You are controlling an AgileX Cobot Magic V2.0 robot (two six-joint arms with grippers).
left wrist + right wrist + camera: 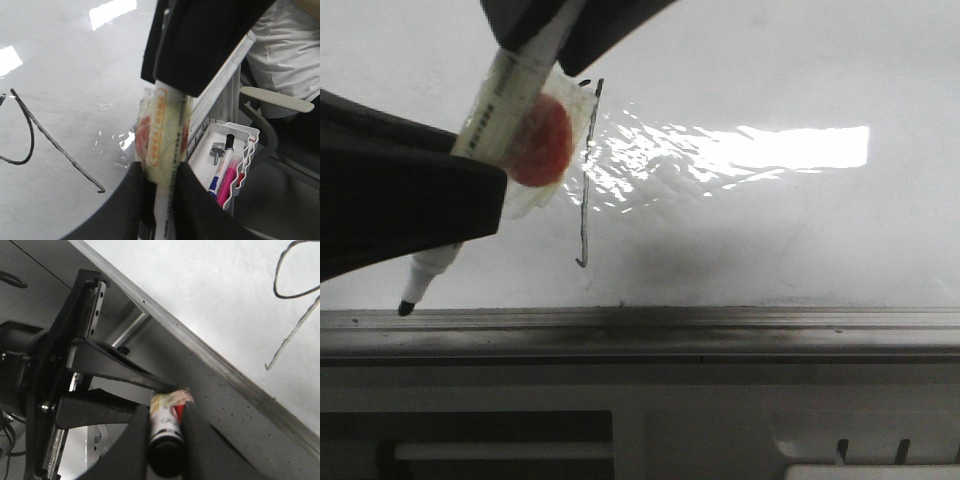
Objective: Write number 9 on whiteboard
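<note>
The number 9 (585,190) is drawn in thin black on the whiteboard (770,230); its stem and hook show, and its loop is mostly hidden behind the marker. It also shows in the left wrist view (55,145) and the right wrist view (292,330). A white marker (505,95), wrapped in tape with a red patch, slants with its black tip (406,308) near the grey rail (720,330). My left gripper (480,195) is shut on its lower barrel (162,130). My right gripper (545,40) is shut on its upper end (165,440).
A white tray (250,137) beside the board holds a blue-ended marker (222,165), a pink highlighter (227,182) and a red pen. A person in a white shirt (285,50) sits on a chair beyond it. Bright glare (770,150) lies on the board.
</note>
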